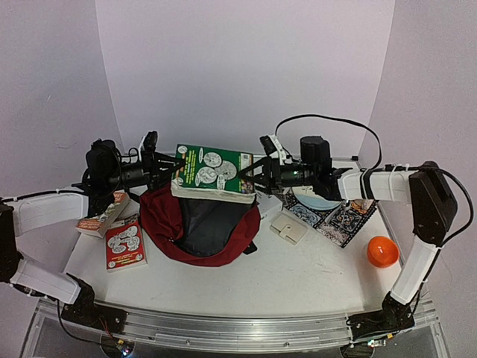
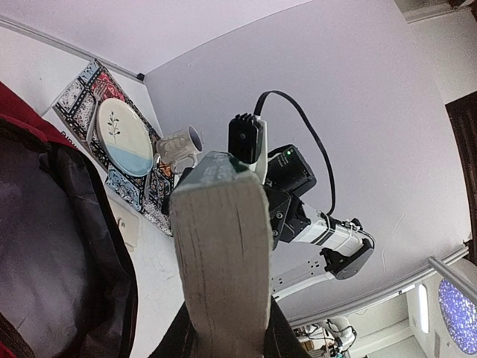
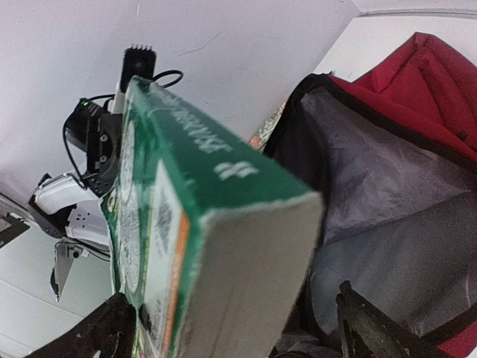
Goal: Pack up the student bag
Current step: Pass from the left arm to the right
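Student bag (image 1: pixel 158 218), a large dark red fabric backpack, lies unzipped on the white table (image 1: pixel 298 268) between the arms, its grey lining showing. Above it, the left gripper (image 1: pixel 176 171) clamps one end of a thick green paperback book (image 1: pixel 214 170). The right gripper (image 1: pixel 251 179) straddles the other end, jaws wide apart.

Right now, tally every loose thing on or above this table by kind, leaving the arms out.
Books: 3 (green book held up over the bag, red book and second red book at the left)
Student bag: 1
Plate: 1
Mug: 1
Patterned mat: 1
White case: 1
Orange bowl: 1
Fork: 1
Spoon: 1
Total: 11
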Tool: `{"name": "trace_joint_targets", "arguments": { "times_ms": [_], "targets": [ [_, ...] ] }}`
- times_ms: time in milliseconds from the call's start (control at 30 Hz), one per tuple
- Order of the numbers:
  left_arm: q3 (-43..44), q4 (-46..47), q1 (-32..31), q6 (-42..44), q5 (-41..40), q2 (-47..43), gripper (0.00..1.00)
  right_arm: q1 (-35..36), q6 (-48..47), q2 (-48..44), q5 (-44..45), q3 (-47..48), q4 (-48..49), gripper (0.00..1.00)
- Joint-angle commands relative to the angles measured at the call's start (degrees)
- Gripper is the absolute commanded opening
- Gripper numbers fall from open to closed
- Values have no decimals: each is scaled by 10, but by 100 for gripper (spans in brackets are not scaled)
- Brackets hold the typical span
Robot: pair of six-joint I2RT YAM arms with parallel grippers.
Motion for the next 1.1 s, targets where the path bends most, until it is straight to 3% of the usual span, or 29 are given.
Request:
{"name": "trace_joint_targets", "arguments": {
  "times_ms": [0,100,433,600,700,833,967,1067],
  "targets": [
    [38,136,8,-39,28,22,0,1,42,8,-68,3,103,88],
    [44,144,9,-41,34,37,0,1,49,10,-81,12,116,78],
    [57,159,33,-39,57,87,0,1,76,35,-104,51,140,18],
    [36,159,59,-15,51,112,19,1,100,32,-93,56,154,2],
    [25,158,67,3,44,125,42,1,120,28,-79,55,156,0],
    [21,115,70,51,21,130,57,1,139,13,-43,35,157,0],
    [27,-9,70,142,-43,112,72,0,149,-20,2,3,158,0],
    [36,-127,70,206,-125,89,77,0,158,-46,39,-29,157,0]
  ]
}}
